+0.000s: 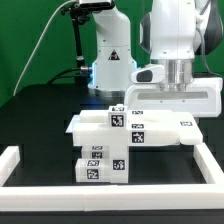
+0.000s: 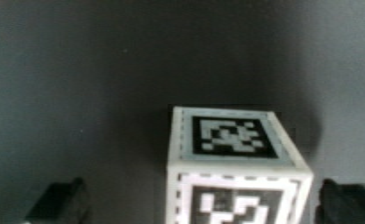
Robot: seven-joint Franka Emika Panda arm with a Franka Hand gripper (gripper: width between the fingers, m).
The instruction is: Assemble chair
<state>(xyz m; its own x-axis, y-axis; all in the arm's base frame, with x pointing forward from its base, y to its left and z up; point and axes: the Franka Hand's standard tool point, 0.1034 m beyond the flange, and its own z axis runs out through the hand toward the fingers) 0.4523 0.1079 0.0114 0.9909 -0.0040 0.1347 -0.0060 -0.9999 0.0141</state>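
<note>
The chair [image 1: 110,140] pieces sit as one stacked cluster at the tabletop [image 1: 40,105] centre; the pincer [image 2: 182,200] straddles a tagged block [image 2: 237,165], fingers [image 2: 58,200] wide, not touching.

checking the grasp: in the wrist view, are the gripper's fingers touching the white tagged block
No, both dark fingertips stand apart from the white tagged block, with gaps on either side.

Exterior view: set off the arm, near table height, facing the chair [image 1: 112,140] across the table [image 1: 40,110] from close range, arm base behind. Wrist view: looking down between the fingers [image 2: 58,197], very near one tagged block [image 2: 237,165]. Hidden by the chair in the exterior view: that tagged part.
</note>
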